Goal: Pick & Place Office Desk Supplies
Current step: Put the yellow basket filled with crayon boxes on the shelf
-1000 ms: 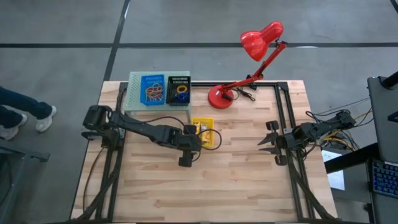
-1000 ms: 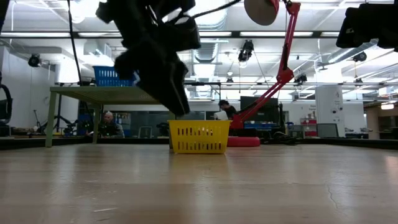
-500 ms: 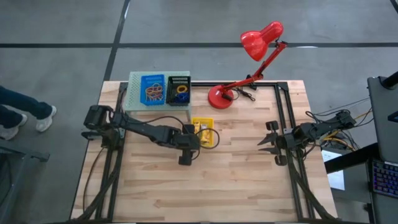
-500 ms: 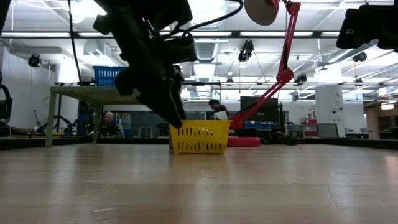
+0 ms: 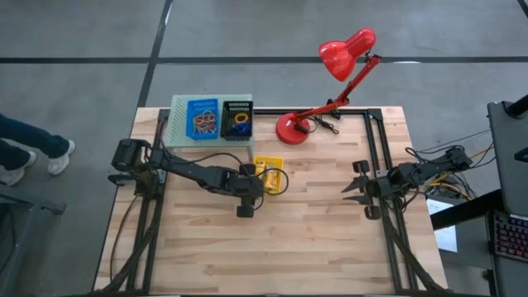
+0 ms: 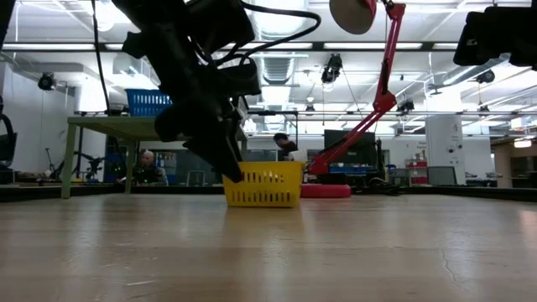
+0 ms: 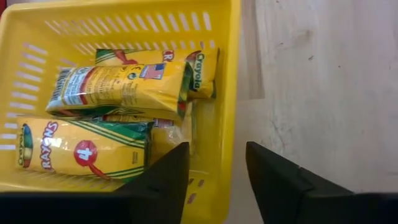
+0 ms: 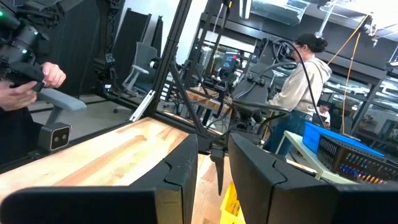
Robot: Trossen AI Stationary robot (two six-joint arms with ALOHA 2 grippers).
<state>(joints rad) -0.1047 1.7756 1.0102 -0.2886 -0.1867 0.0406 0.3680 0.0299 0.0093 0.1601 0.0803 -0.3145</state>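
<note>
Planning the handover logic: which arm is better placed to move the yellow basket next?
Left. Its gripper already straddles the wall of the yellow basket, while the right gripper waits well off to the side.

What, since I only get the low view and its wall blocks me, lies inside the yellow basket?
Observer: Yellow crayon packets, at least three, piled loosely.
Operator: Is the left gripper on it?
Observer: The left gripper straddles one wall of the basket, one finger inside and one outside over the wood, jaws apart.
Operator: And the right arm?
Observer: The right gripper waits open over the right side of the table, well apart from the basket.
</note>
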